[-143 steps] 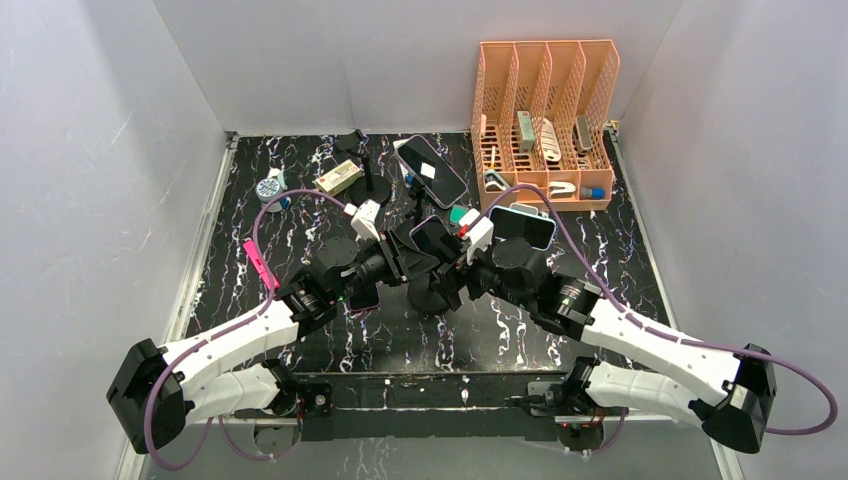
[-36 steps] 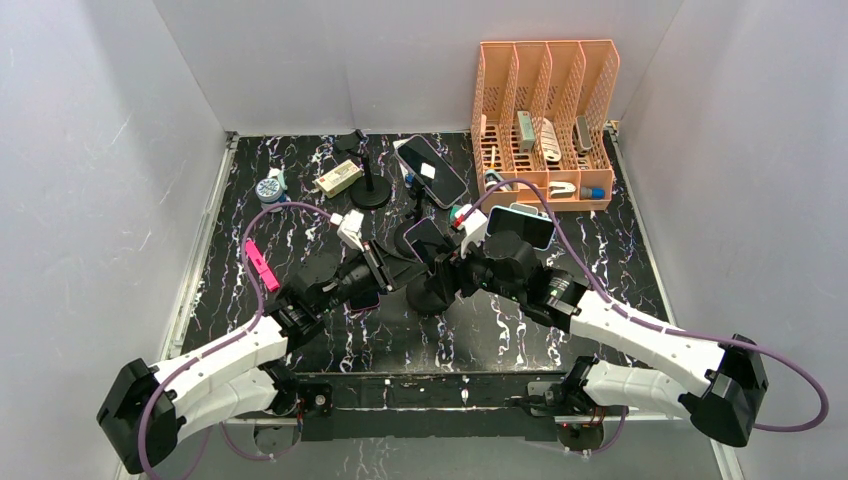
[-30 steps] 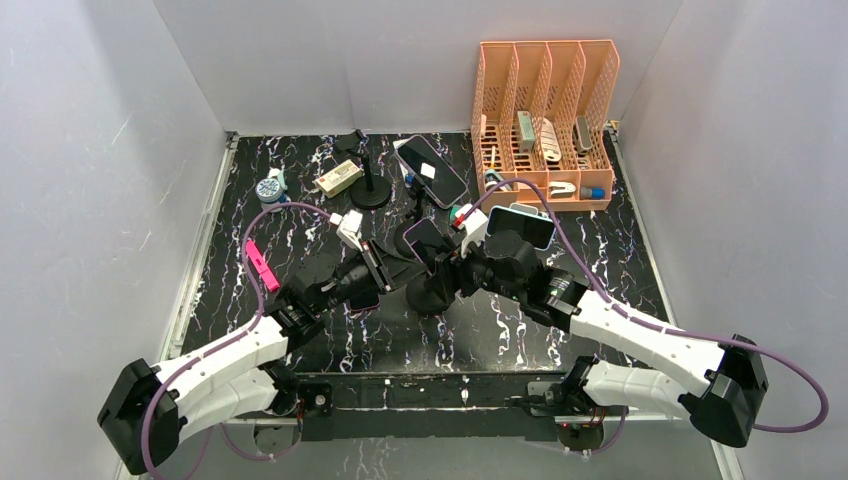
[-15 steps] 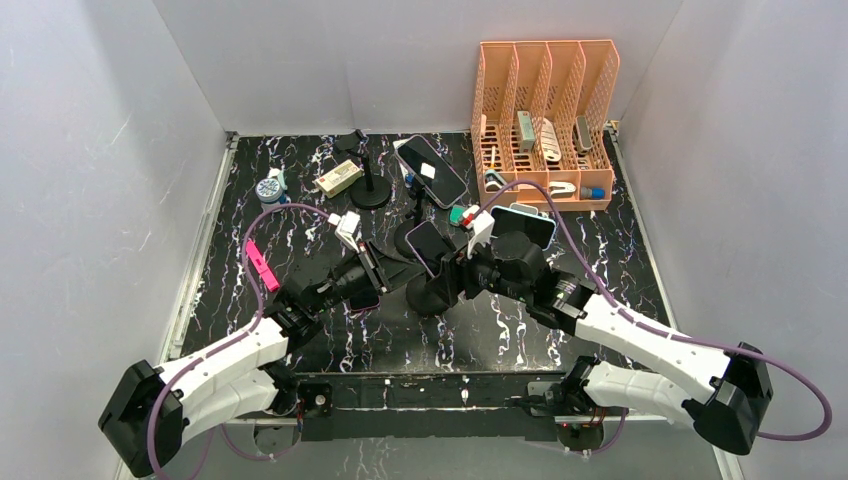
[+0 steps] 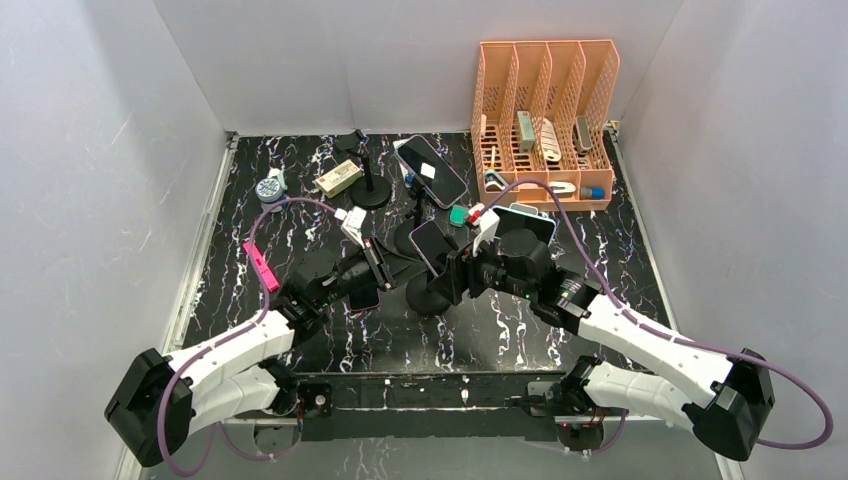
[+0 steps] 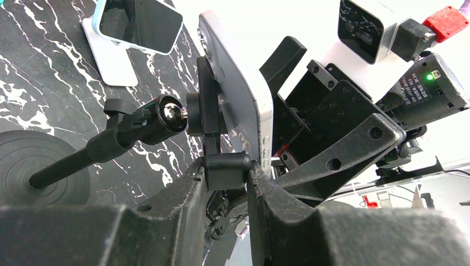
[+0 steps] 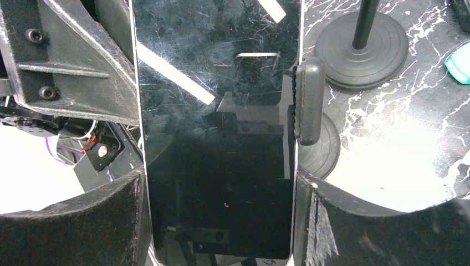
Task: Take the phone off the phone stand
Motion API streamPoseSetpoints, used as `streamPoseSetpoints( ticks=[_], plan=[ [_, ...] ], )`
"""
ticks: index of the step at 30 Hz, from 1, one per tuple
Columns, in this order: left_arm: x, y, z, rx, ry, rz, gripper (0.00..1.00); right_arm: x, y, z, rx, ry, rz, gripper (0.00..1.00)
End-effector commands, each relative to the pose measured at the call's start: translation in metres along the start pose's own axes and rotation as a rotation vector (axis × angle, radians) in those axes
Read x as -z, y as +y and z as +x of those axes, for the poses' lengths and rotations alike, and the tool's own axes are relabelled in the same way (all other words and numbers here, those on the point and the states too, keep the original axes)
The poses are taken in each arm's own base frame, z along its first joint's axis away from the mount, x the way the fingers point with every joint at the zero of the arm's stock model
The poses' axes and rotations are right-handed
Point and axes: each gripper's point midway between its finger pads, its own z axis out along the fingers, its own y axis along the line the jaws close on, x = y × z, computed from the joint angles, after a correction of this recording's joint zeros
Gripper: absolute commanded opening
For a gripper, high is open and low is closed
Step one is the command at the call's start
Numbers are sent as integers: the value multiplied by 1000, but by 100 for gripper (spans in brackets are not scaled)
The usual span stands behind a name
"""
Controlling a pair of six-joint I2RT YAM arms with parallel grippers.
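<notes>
The phone (image 5: 432, 246), a black-screened slab, sits tilted in the clamp of a black phone stand whose round base (image 5: 428, 297) rests on the marble table. My right gripper (image 7: 219, 188) is shut on the phone (image 7: 216, 138), one finger on each long edge. The clamp's side arm (image 7: 309, 100) still hugs the phone's right edge. My left gripper (image 6: 227, 172) is shut on the clamp's lower arm (image 6: 226, 163) behind the phone, which shows edge-on in the left wrist view (image 6: 238, 105). The stand's ball joint (image 6: 172, 113) and rod lead down to its base (image 6: 33, 166).
An orange file organiser (image 5: 545, 110) stands at the back right. A second phone on a stand (image 5: 432, 170), a blue phone on a white stand (image 5: 525, 225), an empty stand (image 5: 368, 185), a white box (image 5: 338, 178) and a pink item (image 5: 260, 265) surround the work spot.
Both arms have shifted slightly and the phone has stayed in about the same place. Both grippers keep their hold.
</notes>
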Motion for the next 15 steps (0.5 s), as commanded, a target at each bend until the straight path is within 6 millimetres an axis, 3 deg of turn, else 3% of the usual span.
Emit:
streamPoseSetpoints(
  ticks=[1,15],
  plan=[
    [1,20,2,-16,23,-77,0,9,-26,-11,-47,-43,116,1],
    [-6,25,4,-30,53,-112,3,19,24,-35,-29,-70,-128,1]
  ],
)
